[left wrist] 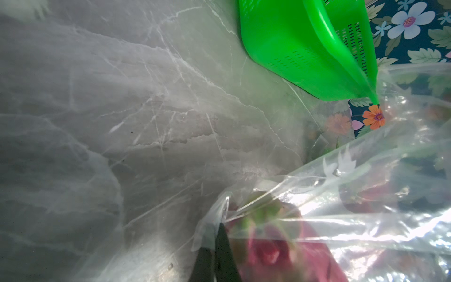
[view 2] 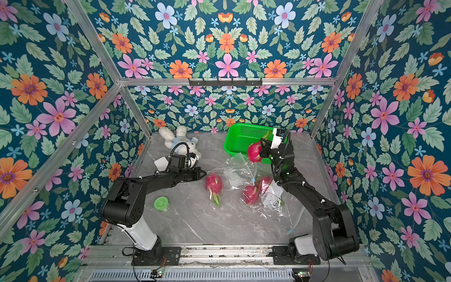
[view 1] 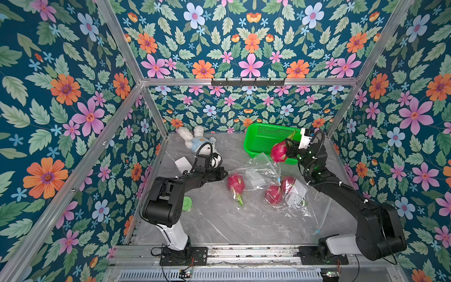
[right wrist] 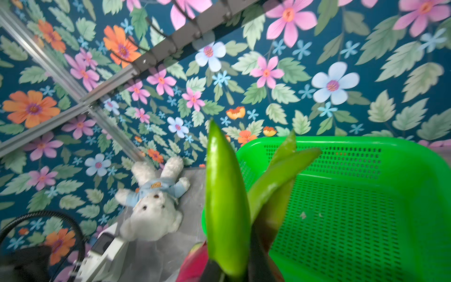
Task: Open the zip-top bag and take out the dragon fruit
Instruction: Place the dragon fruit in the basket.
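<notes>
My right gripper (view 1: 289, 146) (view 2: 263, 146) is shut on the green scales (right wrist: 227, 195) of a magenta dragon fruit (view 1: 279, 151) (view 2: 254, 151), held in the air at the near rim of the green basket (view 1: 263, 139) (right wrist: 366, 207). The clear zip-top bag (view 1: 263, 175) (left wrist: 341, 219) lies crumpled mid-table. My left gripper (view 1: 225, 173) (left wrist: 217, 227) is shut on its left edge. Beside it lies another dragon fruit (view 1: 236, 183) (left wrist: 268, 251), seen through plastic. Two more fruits (view 1: 273, 194) (view 1: 289, 183) lie inside the bag.
A white plush toy (view 1: 202, 144) (right wrist: 156, 202) lies at the back left. A round green lid (view 1: 187, 203) sits near the left arm's base and a white card (view 1: 183, 164) behind that arm. A white paper label (view 1: 296, 193) is inside the bag.
</notes>
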Available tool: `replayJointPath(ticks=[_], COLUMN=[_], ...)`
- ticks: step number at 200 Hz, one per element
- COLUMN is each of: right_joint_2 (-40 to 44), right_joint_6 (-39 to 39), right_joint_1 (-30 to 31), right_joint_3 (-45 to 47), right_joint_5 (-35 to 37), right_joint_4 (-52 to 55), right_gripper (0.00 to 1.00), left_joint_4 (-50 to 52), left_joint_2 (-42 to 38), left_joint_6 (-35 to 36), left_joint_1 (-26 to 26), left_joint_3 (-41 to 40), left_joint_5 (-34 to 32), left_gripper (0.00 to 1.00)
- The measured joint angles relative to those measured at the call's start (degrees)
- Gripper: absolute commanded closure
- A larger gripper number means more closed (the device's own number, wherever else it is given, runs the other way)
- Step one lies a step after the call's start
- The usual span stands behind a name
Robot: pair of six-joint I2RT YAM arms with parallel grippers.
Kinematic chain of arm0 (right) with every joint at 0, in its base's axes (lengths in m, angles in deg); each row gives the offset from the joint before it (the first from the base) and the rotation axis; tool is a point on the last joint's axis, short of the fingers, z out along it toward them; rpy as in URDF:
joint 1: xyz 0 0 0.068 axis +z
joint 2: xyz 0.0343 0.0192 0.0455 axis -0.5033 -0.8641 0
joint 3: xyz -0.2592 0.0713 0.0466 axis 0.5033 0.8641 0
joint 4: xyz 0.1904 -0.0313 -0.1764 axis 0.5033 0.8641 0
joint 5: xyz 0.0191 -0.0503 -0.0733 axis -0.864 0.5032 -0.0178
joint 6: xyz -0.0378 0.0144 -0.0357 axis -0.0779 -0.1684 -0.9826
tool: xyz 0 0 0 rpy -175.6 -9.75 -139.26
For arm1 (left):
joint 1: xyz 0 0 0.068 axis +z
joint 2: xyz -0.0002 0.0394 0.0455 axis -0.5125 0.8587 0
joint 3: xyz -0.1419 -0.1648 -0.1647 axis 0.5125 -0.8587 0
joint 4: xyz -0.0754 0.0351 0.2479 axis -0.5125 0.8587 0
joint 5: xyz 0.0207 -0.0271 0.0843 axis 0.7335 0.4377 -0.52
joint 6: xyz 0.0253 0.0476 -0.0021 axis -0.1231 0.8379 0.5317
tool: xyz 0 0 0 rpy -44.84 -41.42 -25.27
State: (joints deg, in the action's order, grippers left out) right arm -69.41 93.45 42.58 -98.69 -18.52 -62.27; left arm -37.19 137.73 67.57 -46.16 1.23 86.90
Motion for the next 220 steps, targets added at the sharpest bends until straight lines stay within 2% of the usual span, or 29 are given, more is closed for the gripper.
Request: replayJointPath(ticks=[41,87,148,156,174,187,220], right_joint_2=[-5.16,-18.01,-26.99,-27.54,-28.17,-28.13,-25.27], right_joint_6=[-0.94,-3.21,-3.48,-2.95,-2.49,-2.19,-1.33], right_joint_1=[-4.50,-8.55,-11.06,-11.28,-11.45,-11.47,-12.17], right_joint_3=[-5.11,-12.81,-14.36,-14.36,-14.36,-14.36,-13.86], right_joint_5=[2.08,3.58,5.29,5.25,5.46,5.42,5.27], right_joint_4=[0.11,1.70,5.05,5.05,6.12,7.23,9.14], right_gripper=[1.00,1.00,1.00,0.95,0.74,0.62,0.47], left_joint_4=[0.79,1.31,2.84,2.97,2.99,3.08,3.19], left_joint_2=[0.00,-1.11,-3.02,-2.99,-2.99,-2.99,-2.93], left_joint_6=[0.85,1.01,2.03,2.05,2.21,2.23,2.25], left_joint_1=[0.00,0.00,0.02,0.02,0.02,0.02,0.02], left_joint_3=[0.15,0.22,0.09,0.09,0.09,0.09,0.15], left_joint_5=[-1.27,-1.86,-3.96,-4.00,-4.15,-4.20,-4.39], left_gripper=[1.00,1.00,1.00,1.00,1.00,1.00,1.00])
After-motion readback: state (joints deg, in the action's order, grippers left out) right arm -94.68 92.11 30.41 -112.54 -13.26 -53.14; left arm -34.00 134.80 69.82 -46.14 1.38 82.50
